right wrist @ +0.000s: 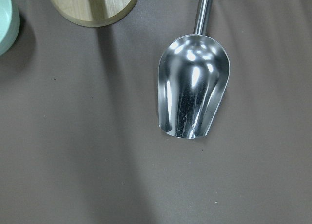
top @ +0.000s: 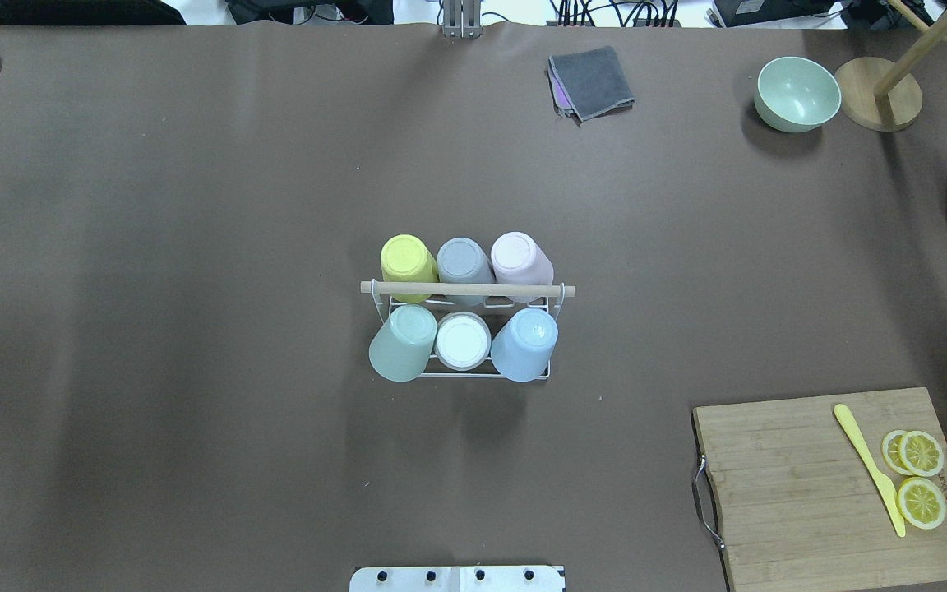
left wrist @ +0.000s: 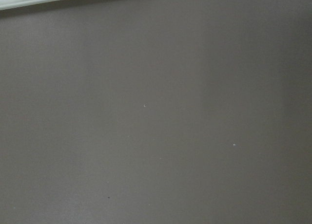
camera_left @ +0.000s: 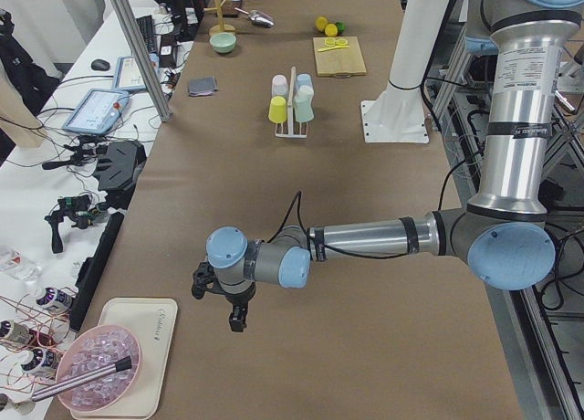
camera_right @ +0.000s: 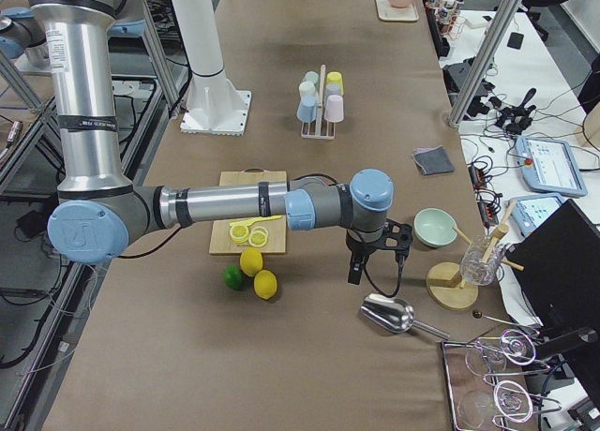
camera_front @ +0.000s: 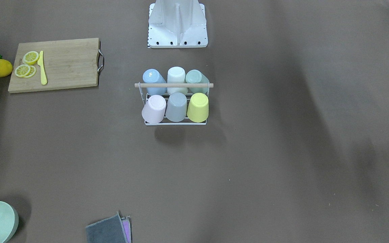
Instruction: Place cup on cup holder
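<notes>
**Six cups racked, none loose on the table**

Six tumblers sit upside down on the cup holder (top: pixel 467 289), which stands mid-table. The yellow cup (top: pixel 408 256), grey cup (top: pixel 464 260) and pink cup (top: pixel 520 256) fill the row beyond its wooden dowel, away from the robot. The mint cup (top: pixel 402 341), white cup (top: pixel 463 340) and blue cup (top: pixel 525 344) fill the nearer row. Every place seems taken and no spare cup shows anywhere, so the task looks finished.

By their matte pastel look, the cups are probably light, rigid plastic or something like it. They should be neither slippery nor likely to crack under a modest squeeze. Each tapers toward its closed end, which points up. A pinch across the wall just below that end should grip best, with the lift running along the prong. Several cups lean outward, so a tilted approach would suit those.

Both arms are well apart from the holder. The left gripper (camera_left: pixel 235 309) hangs over bare table far toward the holder's left, near a cream tray (camera_left: pixel 162 324). The right gripper (camera_right: pixel 356 274) hangs far toward the holder's right, above a metal scoop (right wrist: pixel 193 87) and past the cutting board (top: pixel 810 493). Only the side views show the grippers, and both have their fingers spread.
</notes>
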### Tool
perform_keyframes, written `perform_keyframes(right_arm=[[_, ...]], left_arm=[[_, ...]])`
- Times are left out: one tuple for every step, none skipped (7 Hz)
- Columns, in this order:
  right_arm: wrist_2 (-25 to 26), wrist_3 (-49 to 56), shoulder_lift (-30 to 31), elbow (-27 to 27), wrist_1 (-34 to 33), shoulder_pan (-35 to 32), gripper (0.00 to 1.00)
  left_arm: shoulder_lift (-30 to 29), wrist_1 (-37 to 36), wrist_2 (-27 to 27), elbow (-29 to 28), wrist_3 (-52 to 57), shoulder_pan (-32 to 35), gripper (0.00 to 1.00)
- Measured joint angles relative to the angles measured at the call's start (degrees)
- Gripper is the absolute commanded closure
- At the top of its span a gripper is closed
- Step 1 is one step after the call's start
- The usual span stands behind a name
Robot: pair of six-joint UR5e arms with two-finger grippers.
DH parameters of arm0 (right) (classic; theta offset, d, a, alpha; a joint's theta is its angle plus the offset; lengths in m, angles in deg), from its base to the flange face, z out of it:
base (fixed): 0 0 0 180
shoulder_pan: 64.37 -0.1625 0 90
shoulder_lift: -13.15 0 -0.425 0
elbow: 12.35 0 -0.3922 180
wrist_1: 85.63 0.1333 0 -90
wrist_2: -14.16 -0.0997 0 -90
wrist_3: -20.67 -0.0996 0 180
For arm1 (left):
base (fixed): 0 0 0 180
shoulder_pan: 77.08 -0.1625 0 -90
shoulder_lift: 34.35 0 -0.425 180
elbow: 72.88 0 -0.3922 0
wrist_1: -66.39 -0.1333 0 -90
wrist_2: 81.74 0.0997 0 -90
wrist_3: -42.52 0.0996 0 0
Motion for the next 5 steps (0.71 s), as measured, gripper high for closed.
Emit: perform_keyframes(right_arm=[[0.05, -0.11, 0.0, 0.07, -0.04, 0.22, 0.0], [0.05, -0.28, 0.0, 0.09, -0.06, 0.31, 0.0], [0.04, -0.43, 0.0, 0.11, -0.09, 0.32, 0.0], [0.06, -0.44, 0.05, 0.06, -0.15, 0.31, 0.0], [0.08, -0.39, 0.16, -0.08, -0.19, 0.29, 0.0]], left_arm=[[0.34, -0.25, 0.19, 0.82, -0.01, 0.11, 0.03], [0.57, -1.84, 0.39, 3.31, -0.05, 0.12, 0.03], [0.72, -4.62, 0.47, 6.93, -0.07, 0.08, 0.03], [1.72, -4.59, 0.38, 9.5, -0.05, -0.05, 0.03], [3.4, -0.73, 0.32, 9.85, -0.04, -0.22, 0.03]])
